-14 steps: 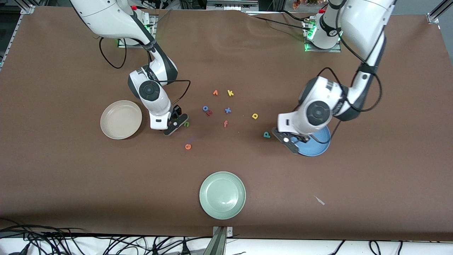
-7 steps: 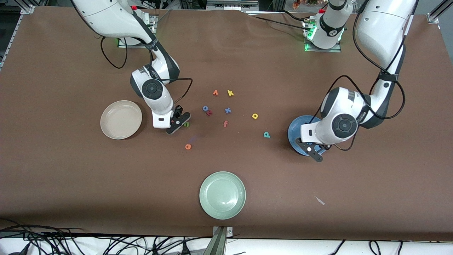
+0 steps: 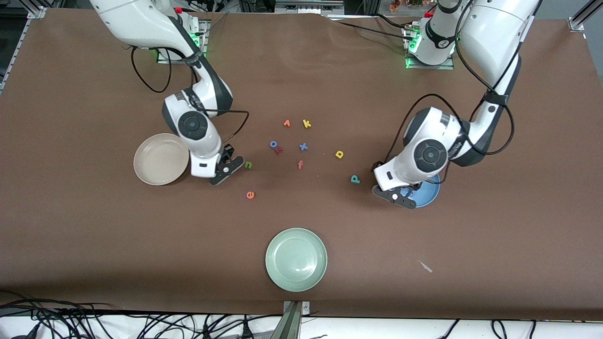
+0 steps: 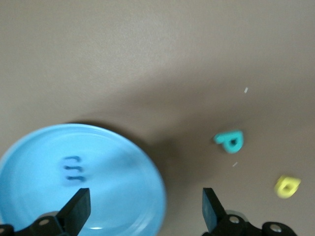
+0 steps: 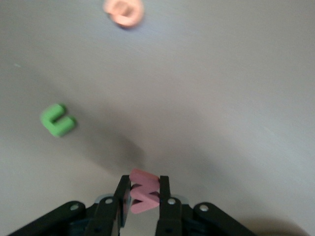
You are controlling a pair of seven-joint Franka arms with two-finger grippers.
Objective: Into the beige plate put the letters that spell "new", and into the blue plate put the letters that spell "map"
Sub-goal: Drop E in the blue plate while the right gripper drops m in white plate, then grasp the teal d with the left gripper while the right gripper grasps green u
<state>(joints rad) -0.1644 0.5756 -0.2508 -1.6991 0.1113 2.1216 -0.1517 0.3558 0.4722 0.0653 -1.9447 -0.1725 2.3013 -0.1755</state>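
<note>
The right pincer (image 5: pixel 142 194) is squeezed tight on the pink w (image 5: pixel 144 191), up over the bench (image 3: pixel 94 235) between the beige plate (image 3: pixel 160 159) and the green n (image 3: pixel 248 165). The left pincer (image 4: pixel 145 209) is wide apart and holds nothing; it hangs over the blue plate's (image 4: pixel 123 196) edge, with the m (image 4: pixel 72 170) in the plate and the p (image 4: pixel 229 140) close beside.

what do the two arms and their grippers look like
Both are glossy white Franka arms with dark grey-black joint bands and a round dark cap on the wrist housing. Loose black cables loop along each forearm. The left gripper and right gripper have black two-finger jaws with small silver screws. Green lights glow at both bases, red buttons nearby.
</note>
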